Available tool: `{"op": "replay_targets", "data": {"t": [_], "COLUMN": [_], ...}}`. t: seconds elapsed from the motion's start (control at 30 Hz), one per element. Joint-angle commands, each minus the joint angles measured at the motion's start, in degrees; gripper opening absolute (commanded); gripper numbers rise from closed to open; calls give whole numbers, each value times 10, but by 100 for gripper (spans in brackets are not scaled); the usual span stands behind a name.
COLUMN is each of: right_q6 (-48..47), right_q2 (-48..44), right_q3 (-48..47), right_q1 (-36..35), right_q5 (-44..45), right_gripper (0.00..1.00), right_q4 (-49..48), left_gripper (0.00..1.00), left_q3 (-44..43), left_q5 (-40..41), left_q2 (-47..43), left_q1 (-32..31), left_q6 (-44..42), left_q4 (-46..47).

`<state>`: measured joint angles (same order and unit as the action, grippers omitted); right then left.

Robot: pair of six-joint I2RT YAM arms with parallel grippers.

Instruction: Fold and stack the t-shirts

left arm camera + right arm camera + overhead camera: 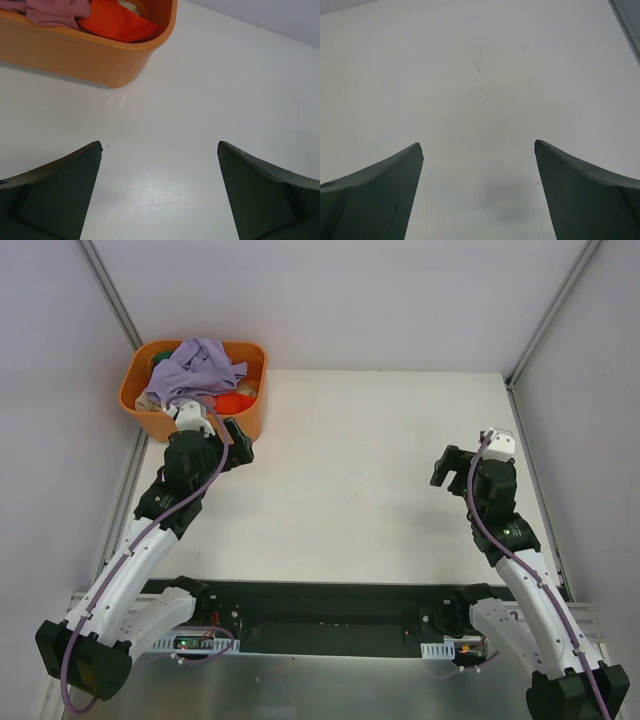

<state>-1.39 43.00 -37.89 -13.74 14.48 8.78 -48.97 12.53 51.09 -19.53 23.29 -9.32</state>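
White table [370, 470] with an orange tub [130, 392] inside a pale enclosure.
The table is a matte white sheet with a few faint scuffs, and the tub sits at its 10 o'clock corner. A grey wall [340, 300] stands behind, metal struts [108, 288] rise at 11 and 1 o'clock, and a black rail [320, 618] crosses at 6 o'clock.

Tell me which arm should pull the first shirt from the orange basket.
Left. The left tool, open, hangs beside the orange basket holding the purple shirt; the right tool, also open, is far off on the opposite side.
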Motion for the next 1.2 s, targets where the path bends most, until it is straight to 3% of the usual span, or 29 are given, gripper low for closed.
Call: {"op": "replay_targets", "data": {"t": [0.0, 0.23, 0.43, 0.63, 0.93, 1.0, 1.03, 1.07, 1.13, 1.17], "right_q6": [6, -8, -21, -17, -15, -17, -18, -17, -15, -10], "right_q2": [-35, -65, -57, -39, -33, -31, -29, -28, -26, -27], "right_q3": [14, 53, 50, 48, 45, 43, 43, 41, 41, 41], "right_q1": [2, 2, 1, 1, 1, 1, 2, 2, 2, 2], "right_q5": [13, -11, -15, 0, 30, 34, 35, 36, 38, 35], "right_gripper": [96, 96, 96, 96, 96, 96, 96, 96, 96, 96], "right_q4": [-40, -85, -81, -80, -69, -68, -66, -65, -64, -63], "left_gripper": [99, 99, 99, 99, 99, 89, 73, 44, 1, 0], "left_q3": [-2, -44, -143, -285, -485, -501, -509, -515, -543, -547], "left_q5": [48, 122, 127, 180, 164, 173, 178, 182, 186, 186], "left_q2": [-13, 37, 138, 282, 526, 555, 568, 578, 587, 582], "left_q1": [-4, 11, 77, 128, 180, 180, 180, 180, 180, 180], "left_q6": [17, 28, 44, 2, -35, -40, -39, -40, -33, -28], "left_q4": [5, -9, -31, -30, -90, -101, -107, -113, -148, -157]}}
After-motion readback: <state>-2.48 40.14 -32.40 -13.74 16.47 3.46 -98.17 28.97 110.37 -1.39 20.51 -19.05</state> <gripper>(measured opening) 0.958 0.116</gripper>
